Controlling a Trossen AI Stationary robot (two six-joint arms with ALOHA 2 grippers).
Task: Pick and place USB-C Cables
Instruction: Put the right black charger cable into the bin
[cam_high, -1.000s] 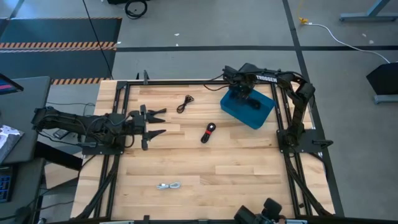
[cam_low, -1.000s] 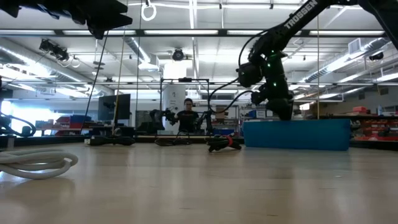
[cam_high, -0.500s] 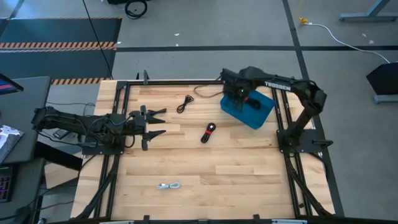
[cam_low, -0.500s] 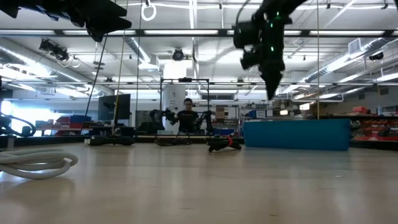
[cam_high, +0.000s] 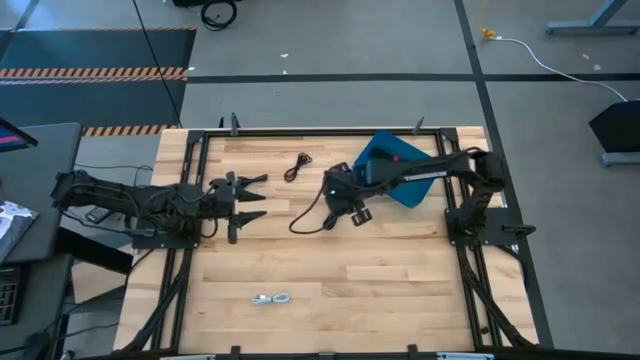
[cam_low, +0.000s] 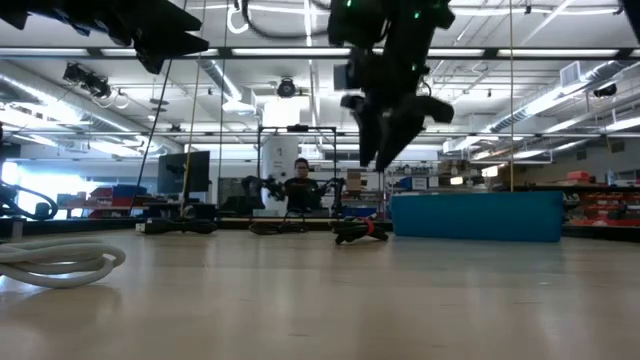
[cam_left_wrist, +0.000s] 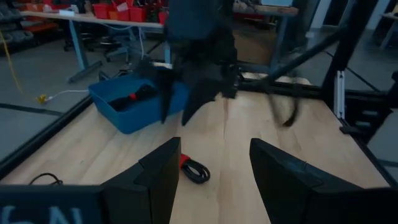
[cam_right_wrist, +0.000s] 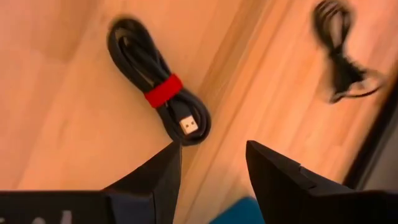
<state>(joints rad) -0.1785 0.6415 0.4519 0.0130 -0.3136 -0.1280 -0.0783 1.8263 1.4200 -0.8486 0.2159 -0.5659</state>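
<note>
The black cable with a red band (cam_right_wrist: 163, 89) lies flat on the wood near the table's middle, also seen in the low view (cam_low: 358, 230) and the left wrist view (cam_left_wrist: 194, 169). My right gripper (cam_right_wrist: 211, 167) hangs open above it (cam_low: 385, 135), covering most of it in the high view (cam_high: 345, 208). A black coiled cable (cam_high: 297, 166) lies toward the far edge (cam_right_wrist: 339, 43). The white-grey cable (cam_high: 272, 298) lies near the near edge (cam_low: 55, 262). My left gripper (cam_high: 258, 197) waits open at the table's left (cam_left_wrist: 214, 168).
The blue bin (cam_high: 415, 190) sits at the far right, partly under the right arm (cam_low: 475, 215) (cam_left_wrist: 106, 102); a dark item with a red spot (cam_left_wrist: 132, 98) lies inside it. Black frame rails (cam_high: 190, 230) run along the table's sides. A person (cam_low: 301, 185) sits beyond the table.
My right gripper has risen out of the blue bin and swung toward the table's left and near side, ending above the red-banded cable. The cables on the table have stayed where they were.
</note>
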